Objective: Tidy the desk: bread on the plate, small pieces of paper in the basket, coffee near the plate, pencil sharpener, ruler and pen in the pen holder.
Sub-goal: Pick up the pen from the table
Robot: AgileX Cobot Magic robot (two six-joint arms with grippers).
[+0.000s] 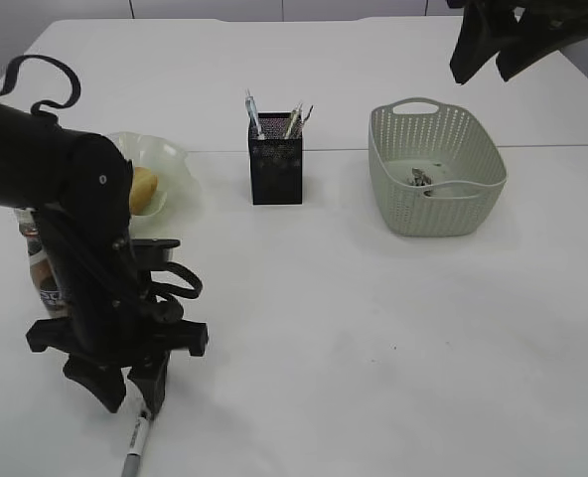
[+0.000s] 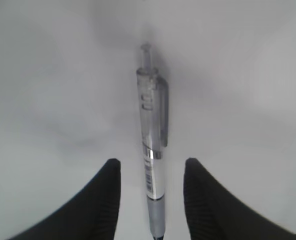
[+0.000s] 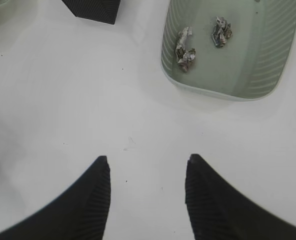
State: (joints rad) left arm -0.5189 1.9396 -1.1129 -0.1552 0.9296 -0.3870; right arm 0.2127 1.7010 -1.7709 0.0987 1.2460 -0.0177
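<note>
One clear plastic click pen (image 2: 152,150) lies flat on the large white desk (image 1: 373,328), well in front of the small black mesh pen holder (image 1: 275,171). The left gripper (image 2: 150,197) straddles it, jaws apart, not yet clasping, seemingly lined up to pinch the barrel. The right gripper (image 3: 147,192) hangs spread and empty. Two crumpled paper scraps (image 3: 185,47) sit in the grey-green perforated basket (image 1: 393,199), right of the holder.

The pen (image 2: 153,165) is clear and silver. It lies flat on the white desk (image 1: 373,328), near the front left.
</note>
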